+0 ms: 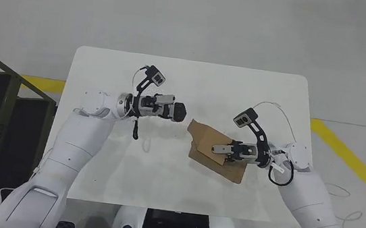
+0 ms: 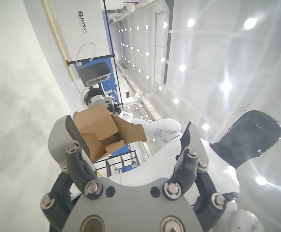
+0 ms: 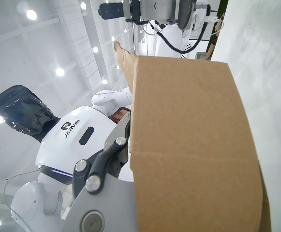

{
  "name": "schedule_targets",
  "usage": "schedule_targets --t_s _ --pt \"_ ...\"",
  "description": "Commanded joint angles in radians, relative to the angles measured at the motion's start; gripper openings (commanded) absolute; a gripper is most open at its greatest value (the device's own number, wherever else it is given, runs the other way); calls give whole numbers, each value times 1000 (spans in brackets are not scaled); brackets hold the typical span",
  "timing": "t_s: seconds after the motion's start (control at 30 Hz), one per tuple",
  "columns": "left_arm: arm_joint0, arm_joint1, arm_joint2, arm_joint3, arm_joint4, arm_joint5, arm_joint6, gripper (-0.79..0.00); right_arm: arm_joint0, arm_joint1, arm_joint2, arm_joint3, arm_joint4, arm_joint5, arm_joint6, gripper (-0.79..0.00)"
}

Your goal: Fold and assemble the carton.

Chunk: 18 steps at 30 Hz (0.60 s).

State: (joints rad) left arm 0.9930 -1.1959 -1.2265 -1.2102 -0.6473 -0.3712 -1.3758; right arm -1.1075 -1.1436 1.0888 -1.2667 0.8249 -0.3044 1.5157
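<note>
- Right gripper [image 1: 222, 149], right of centre, is clamped on the carton [image 1: 201, 142], which sits half-formed over the desk [image 1: 162, 179] with its flaps loose.
- Step in hand, I judge: steadying it so a flap can be folded.
- Left gripper [image 1: 182, 112], farther and left, gapes wide and empty just beside the carton's far-left flap. Next it likely must press that flap in.

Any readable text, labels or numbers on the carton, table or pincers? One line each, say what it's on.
carton: plain brown board, no print on the faces shown.
table: none.
left pincer and right pincer: nothing legible.
white panel, background of the left wrist view: a logo with one word, a brand mark, not quoted here.
</note>
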Motion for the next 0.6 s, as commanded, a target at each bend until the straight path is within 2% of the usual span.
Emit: schedule_targets --t_s 0.0,0.17,0.33,0.47,0.57 --pt "-11 4 -10 10 46 -70 -3 0 5 1 0 6 19 26 20 -785" --pt "-36 22 11 -70 243 -147 74 0 26 9 -17 11 14 88 20 -785" --pt "-43 56 48 -150 353 -258 184 0 37 22 -37 4 41 125 20 -785" --pt "-61 93 98 -181 463 -385 312 0 43 31 -49 15 70 138 20 -785" --pt "-76 125 129 -176 549 -530 457 0 51 37 -59 26 76 146 20 -785"
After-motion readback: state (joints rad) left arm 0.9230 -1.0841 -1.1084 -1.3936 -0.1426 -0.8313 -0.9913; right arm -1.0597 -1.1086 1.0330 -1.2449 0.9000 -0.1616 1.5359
